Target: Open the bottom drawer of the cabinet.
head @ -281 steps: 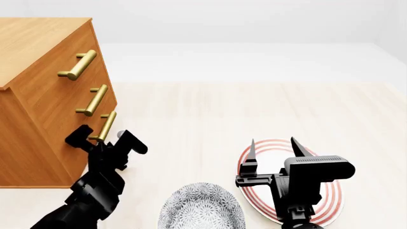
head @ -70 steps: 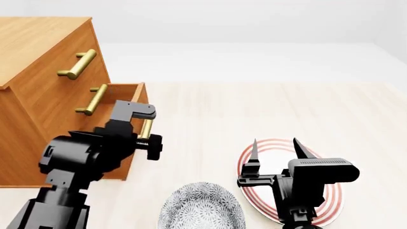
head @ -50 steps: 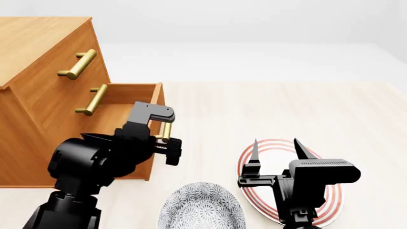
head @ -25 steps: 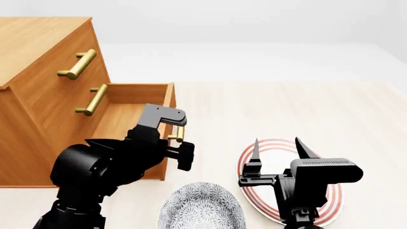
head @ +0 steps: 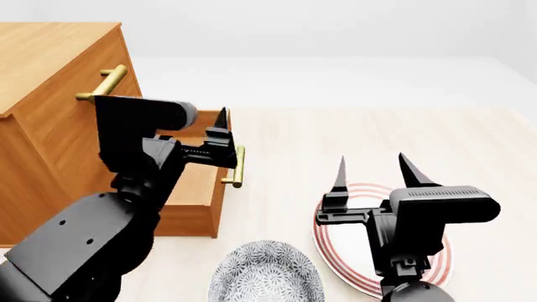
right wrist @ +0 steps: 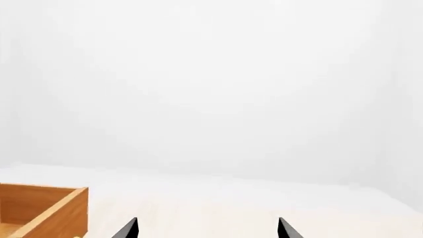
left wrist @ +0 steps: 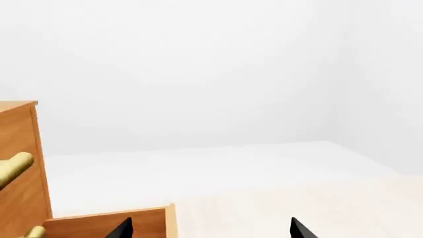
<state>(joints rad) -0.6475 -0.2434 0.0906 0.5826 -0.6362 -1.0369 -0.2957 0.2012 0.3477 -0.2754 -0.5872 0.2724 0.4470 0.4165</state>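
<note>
The cabinet (head: 50,63) stands at the left. Its bottom drawer (head: 195,189) is pulled well out, with its brass handle (head: 239,167) free. My left gripper (head: 188,141) is open and empty, raised above the open drawer and apart from the handle. One fingertip (head: 221,118) points up; the other is hidden behind the wrist. In the left wrist view the gripper (left wrist: 210,230) is wide open above the drawer wall (left wrist: 106,225) beside the cabinet (left wrist: 20,163). My right gripper (head: 374,173) is open and empty above the plate; in its own view (right wrist: 207,230) it holds nothing.
A red-ringed plate (head: 336,251) lies on the pale floor under my right gripper. A patterned bowl (head: 264,277) sits at the front centre. The top drawer's handle (head: 105,85) shows; the middle one is hidden behind my left arm. A drawer corner (right wrist: 39,208) shows in the right wrist view.
The drawer slid out with my left gripper on its handle. Now the left gripper has let go and risen above the drawer. The right gripper has lifted slightly.
</note>
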